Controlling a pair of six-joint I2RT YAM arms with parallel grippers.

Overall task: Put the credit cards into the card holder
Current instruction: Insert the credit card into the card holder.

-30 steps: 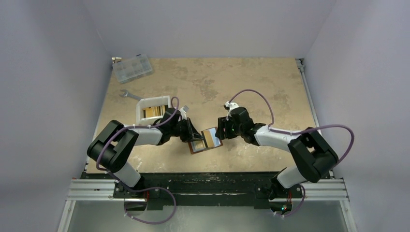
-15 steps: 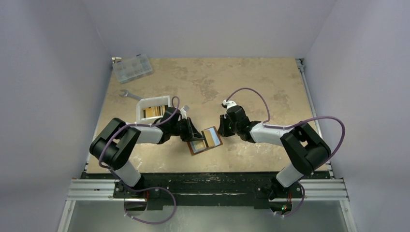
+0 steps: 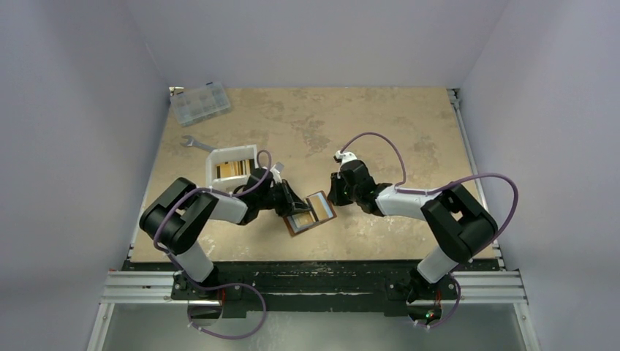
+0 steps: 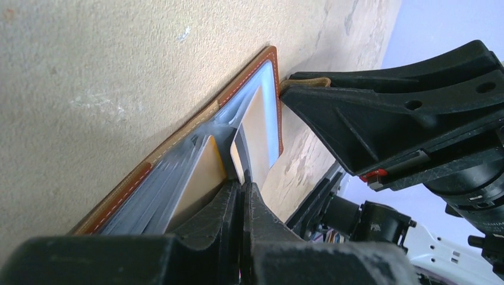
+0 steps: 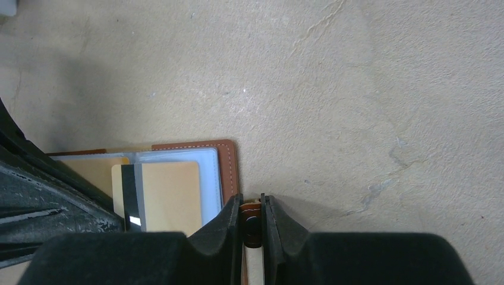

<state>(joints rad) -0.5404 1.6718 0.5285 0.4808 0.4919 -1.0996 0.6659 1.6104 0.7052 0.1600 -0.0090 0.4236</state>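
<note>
Right wrist: stitched leather card holder [image 5: 229, 166], flat tan credit card [image 5: 169, 196].

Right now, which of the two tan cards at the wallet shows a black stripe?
The right-hand card in the right wrist view, next to the wallet's stitched edge. The other card sits left of it, plain, partly hidden.

The left arm [image 3: 223, 208] and the right arm [image 3: 406, 204] look the same: white rounded links between bulky black joint housings, with a thin purple cable [image 3: 381, 138] that runs outside each one in loose loops. Both are bolted on a black base plate [image 3: 307, 279], which is fixed on silver aluminium rails [image 3: 139, 287]. The fingers [image 4: 380, 113] are matt black plastic wedges with round holes, and near their root sits a small red part [image 4: 369, 176].
</note>
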